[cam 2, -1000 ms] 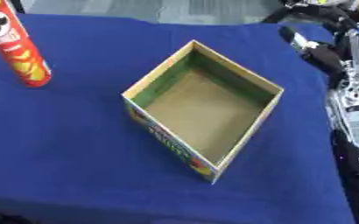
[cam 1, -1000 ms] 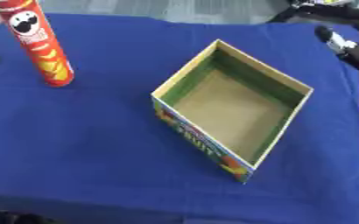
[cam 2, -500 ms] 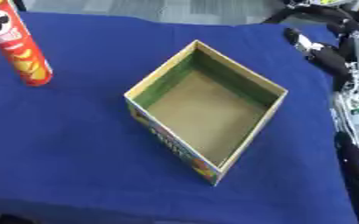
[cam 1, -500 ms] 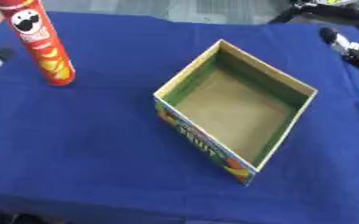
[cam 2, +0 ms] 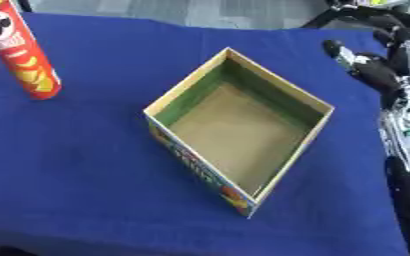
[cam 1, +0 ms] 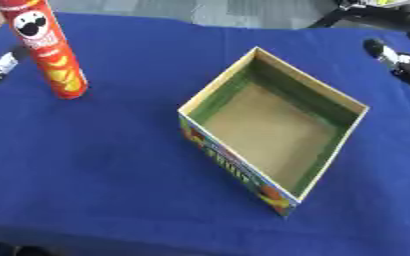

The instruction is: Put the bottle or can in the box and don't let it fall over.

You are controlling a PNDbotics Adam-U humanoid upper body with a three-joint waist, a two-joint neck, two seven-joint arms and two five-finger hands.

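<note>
The box (cam 1: 274, 131) is sitting nearest to me, around the centre of the blue table (cam 1: 103, 170), turned so that one corner is pointing toward me at about 5 o'clock. It is open at the top. Its inner walls are looking green, its floor is plain brown cardboard, and the outer wall facing me is showing colourful print. Nothing is lying inside it.

Farther away, at about 10 o'clock from the box and well apart from it, the red can (cam 1: 44, 47) is standing upright on the cloth. It is tall and narrow, with a face printed near its top.

My left hand (cam 1: 0, 67) is showing only at the left edge, at 9 o'clock, just beside the can but not touching it. Only a small black and silver part is visible, so I cannot tell how the fingers are standing.

My right hand (cam 2: 366, 67) is hanging at about 2 o'clock, beyond the far right corner of the box. It is holding nothing and touching nothing; the fingers seem relaxed and not closed.
</note>
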